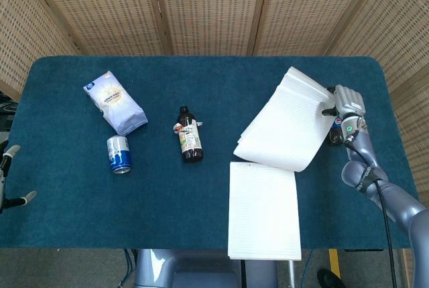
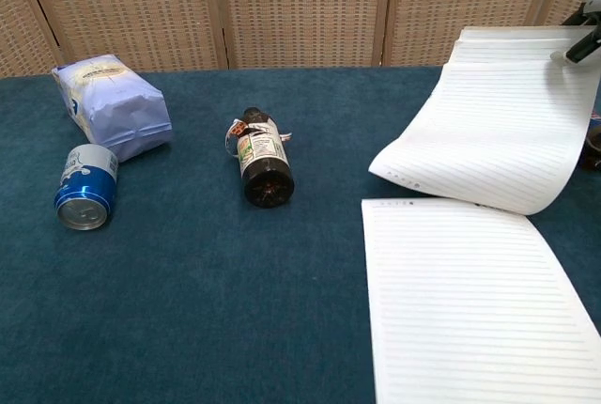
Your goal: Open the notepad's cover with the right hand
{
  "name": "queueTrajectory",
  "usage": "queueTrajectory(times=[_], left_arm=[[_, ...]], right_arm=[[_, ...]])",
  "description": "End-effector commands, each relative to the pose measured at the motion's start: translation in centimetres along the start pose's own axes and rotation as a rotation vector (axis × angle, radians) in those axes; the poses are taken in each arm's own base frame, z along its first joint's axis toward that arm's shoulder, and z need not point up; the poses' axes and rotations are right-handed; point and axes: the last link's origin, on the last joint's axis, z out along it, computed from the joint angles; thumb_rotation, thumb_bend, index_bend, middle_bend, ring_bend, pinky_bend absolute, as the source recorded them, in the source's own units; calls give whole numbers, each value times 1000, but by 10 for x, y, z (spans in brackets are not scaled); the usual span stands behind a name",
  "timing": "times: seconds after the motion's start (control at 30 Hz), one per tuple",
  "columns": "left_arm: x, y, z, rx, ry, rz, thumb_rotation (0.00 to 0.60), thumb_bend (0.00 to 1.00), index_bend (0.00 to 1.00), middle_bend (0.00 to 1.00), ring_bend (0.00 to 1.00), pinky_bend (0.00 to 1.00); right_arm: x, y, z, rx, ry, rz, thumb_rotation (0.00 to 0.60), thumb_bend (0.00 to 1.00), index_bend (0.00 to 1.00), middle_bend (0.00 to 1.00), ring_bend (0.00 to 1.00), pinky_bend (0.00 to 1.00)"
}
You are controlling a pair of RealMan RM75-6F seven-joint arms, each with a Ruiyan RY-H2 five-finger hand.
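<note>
Notepad (image 1: pixel 264 211) sits on the right half of the blue table (image 1: pixel 201 214), near the front edge, with a lined page facing up. Its cover (image 1: pixel 285 124) (looks like a few sheets came with it) is lifted and curled back toward the far side, still attached along the top edge of the pad. The right hand (image 1: pixel 345 110) is pinching the far right corner of that raised cover; the chest view only catches a dark fingertip (image 2: pixel 584 47) on the sheet's top right edge. The left hand (image 1: pixel 8 174) barely pokes in at the left edge of the head view, off the table, its fingers spread wide open. Further left there's a dark bottle (image 1: pixel 190 135) lying on its side mid-table, a blue can (image 1: pixel 119 154) tipped over, and a white bag (image 1: pixel 115 102) right behind the can
</note>
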Motion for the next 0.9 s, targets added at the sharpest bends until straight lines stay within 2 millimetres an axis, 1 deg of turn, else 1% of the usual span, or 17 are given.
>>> queueTrajectory(times=[0.03, 0.07, 0.1, 0.13, 0.17, 0.2, 0.27, 0.37, 0.43, 0.5, 0.63, 0.7, 0.73, 0.8, 0.9], left_arm=[[-1, 0, 3, 7, -3, 5, 600, 0, 0, 0, 0, 0], [-2, 0, 4, 9, -4, 6, 600, 0, 0, 0, 0, 0], [-2, 0, 5, 12, -5, 7, 600, 0, 0, 0, 0, 0], [-2, 0, 6, 15, -7, 8, 600, 0, 0, 0, 0, 0], [-3, 0, 6, 17, -9, 9, 600, 0, 0, 0, 0, 0], [-3, 0, 7, 20, -12, 11, 600, 0, 0, 0, 0, 0], [-4, 0, 8, 22, -14, 14, 600, 0, 0, 0, 0, 0], [-4, 1, 8, 21, -16, 16, 600, 0, 0, 0, 0, 0], [-5, 2, 7, 16, -17, 17, 600, 0, 0, 0, 0, 0], [-4, 3, 5, 10, -15, 17, 600, 0, 0, 0, 0, 0], [-2, 3, 2, 0, -3, 8, 600, 0, 0, 0, 0, 0], [0, 2, 0, -6, 3, 5, 600, 0, 0, 0, 0, 0], [0, 3, -1, -11, 6, 3, 600, 0, 0, 0, 0, 0], [1, 3, -4, -24, 9, 0, 600, 0, 0, 0, 0, 0], [2, 5, -8, -46, 16, -2, 600, 0, 0, 0, 0, 0]], right_arm=[[-4, 1, 14, -65, -2, 26, 600, 504, 535, 504, 417, 501], [-3, 4, 16, -79, -2, 34, 600, 359, 410, 373, 310, 368], [-5, 6, 17, -90, -14, 40, 600, 144, 216, 183, 149, 170], [-10, 10, 18, -96, -70, 43, 600, 38, 98, 77, 56, 64], [-13, 13, 17, -99, -121, 52, 600, 0, 4, 1, 0, 0], [-12, 16, 18, -104, -157, 79, 600, 0, 0, 0, 0, 0], [-10, 16, 19, -104, -176, 119, 600, 0, 0, 0, 0, 0], [-8, 15, 19, -92, -168, 104, 600, 0, 0, 0, 0, 0], [-6, 10, 17, -67, -152, 97, 600, 0, 0, 0, 0, 0], [-1, 6, 12, -34, -114, 96, 600, 0, 0, 0, 0, 0], [10, 2, -3, 43, -46, 93, 600, 0, 0, 0, 0, 0], [17, 3, -14, 87, -13, 56, 600, 0, 0, 0, 0, 0], [20, 4, -23, 119, 6, 27, 600, 0, 0, 0, 0, 0], [23, 8, -44, 181, 35, -5, 600, 0, 0, 0, 0, 0], [21, 20, -79, 276, 57, -32, 600, 0, 0, 0, 0, 0]])
